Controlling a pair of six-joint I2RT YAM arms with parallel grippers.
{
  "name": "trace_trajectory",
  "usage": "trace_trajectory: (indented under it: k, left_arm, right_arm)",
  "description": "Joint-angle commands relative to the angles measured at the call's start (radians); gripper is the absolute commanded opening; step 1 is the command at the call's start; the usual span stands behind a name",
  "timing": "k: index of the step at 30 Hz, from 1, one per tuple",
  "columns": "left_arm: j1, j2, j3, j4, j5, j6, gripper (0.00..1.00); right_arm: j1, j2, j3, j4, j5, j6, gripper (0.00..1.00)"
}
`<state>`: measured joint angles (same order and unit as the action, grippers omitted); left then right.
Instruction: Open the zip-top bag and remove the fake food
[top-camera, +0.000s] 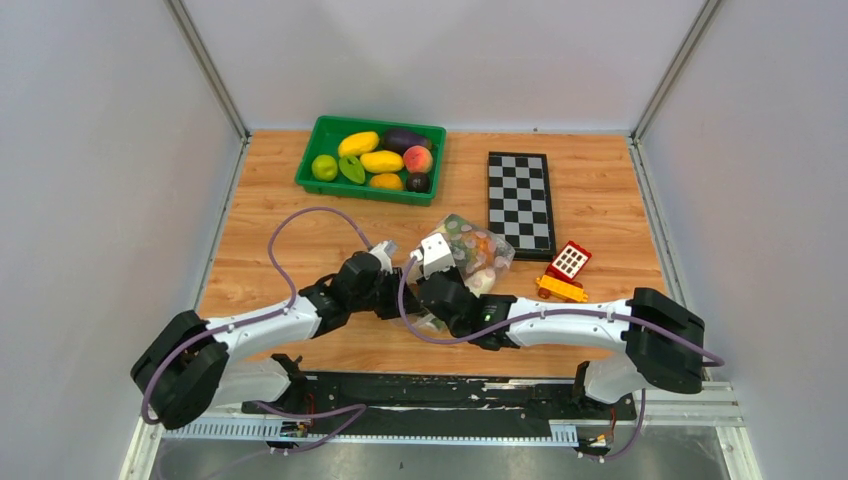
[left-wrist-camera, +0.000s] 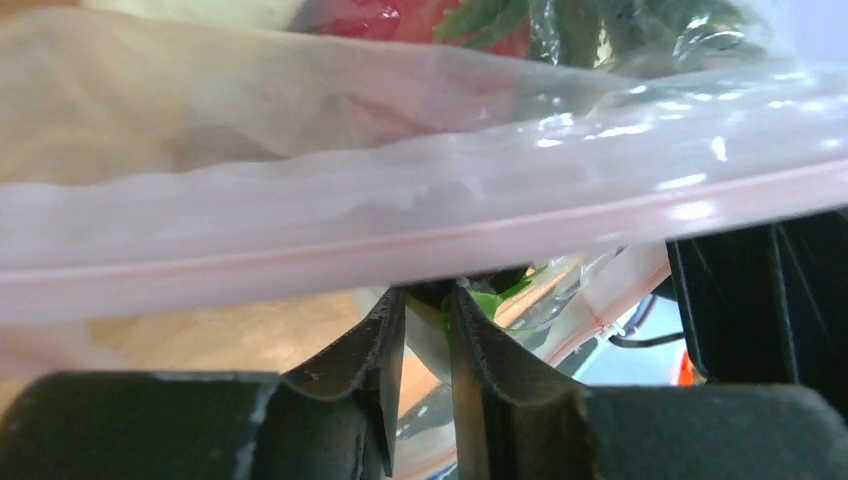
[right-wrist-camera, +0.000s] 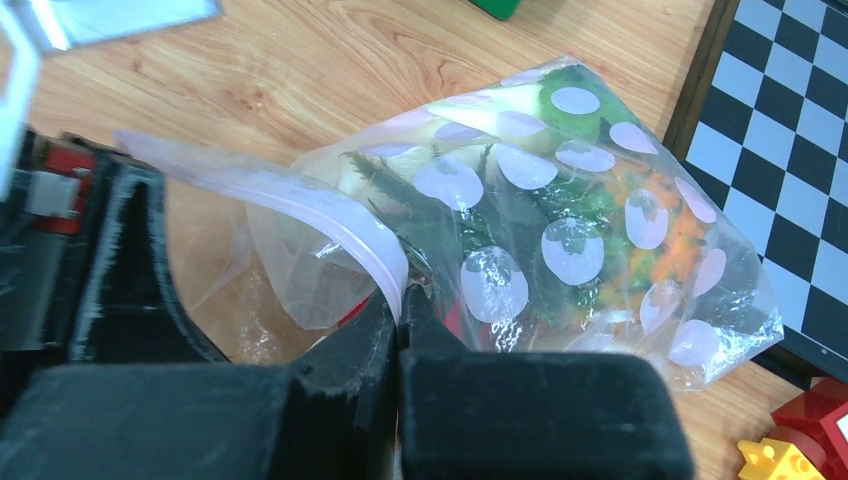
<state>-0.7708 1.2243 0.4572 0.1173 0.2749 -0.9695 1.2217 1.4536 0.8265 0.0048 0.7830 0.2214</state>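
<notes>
The zip-top bag (top-camera: 478, 250) lies mid-table, clear with pale round dots, and holds the fake food. In the right wrist view the bag (right-wrist-camera: 600, 230) shows a leafy green piece (right-wrist-camera: 560, 200), an orange piece (right-wrist-camera: 682, 232) and something red (right-wrist-camera: 455, 322). My right gripper (right-wrist-camera: 402, 305) is shut on the pink zip strip (right-wrist-camera: 330, 215), which arcs away from the other lip. My left gripper (left-wrist-camera: 428, 300) is slightly open at the bag's mouth, just under the pink strip (left-wrist-camera: 400, 245). In the top view the left gripper (top-camera: 398, 300) and the right gripper (top-camera: 437, 303) meet at the bag's near end.
A green tray (top-camera: 322, 128) of yellow fruits, an eggplant and a peach stands at the back. A folded chessboard (top-camera: 520, 205) lies right of the bag. A red-yellow toy block car (top-camera: 565, 272) sits near the right forearm. Purple cables loop over the left arm.
</notes>
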Motion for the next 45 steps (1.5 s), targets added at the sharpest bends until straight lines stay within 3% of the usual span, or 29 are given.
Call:
trace_trajectory:
  k: [1,6,14,19,30,36,38,40,42,45]
  left_arm:
    - [-0.007,-0.091,0.047,-0.184,-0.132,0.083,0.28]
    - [-0.007,-0.136,0.084,-0.307,-0.224,0.129,0.27]
    - [-0.011,-0.100,0.043,-0.190,-0.079,0.008,0.56]
    - [-0.017,-0.101,0.030,-0.139,-0.069,-0.064,0.61]
    - [-0.046,0.042,-0.010,-0.081,-0.048,-0.127,0.42]
    - [-0.065,0.109,-0.001,-0.046,-0.034,-0.143,0.42]
    - [-0.065,0.126,0.005,-0.045,-0.030,-0.144,0.28]
    - [-0.065,0.106,0.012,-0.065,-0.046,-0.139,0.07]
    - [-0.065,0.063,0.026,-0.128,-0.082,-0.126,0.00]
    - [-0.065,-0.023,0.073,-0.306,-0.151,-0.067,0.00]
  right_arm:
    - [0.000,0.000,-0.008,0.054,0.066,0.028,0.00]
    - [0.001,0.011,0.000,0.044,0.066,0.042,0.00]
    - [0.000,0.035,0.011,0.047,0.038,0.068,0.00]
    - [0.001,0.047,0.012,0.054,0.017,0.082,0.00]
    - [0.002,0.082,-0.013,0.107,-0.013,0.129,0.00]
    - [0.003,0.110,-0.033,0.139,-0.017,0.151,0.00]
    - [0.003,0.118,-0.035,0.137,-0.017,0.155,0.00]
    - [0.004,0.117,-0.040,0.129,-0.003,0.162,0.00]
    - [0.003,0.108,-0.050,0.122,0.016,0.167,0.00]
    - [0.004,0.092,-0.071,0.110,0.052,0.174,0.00]
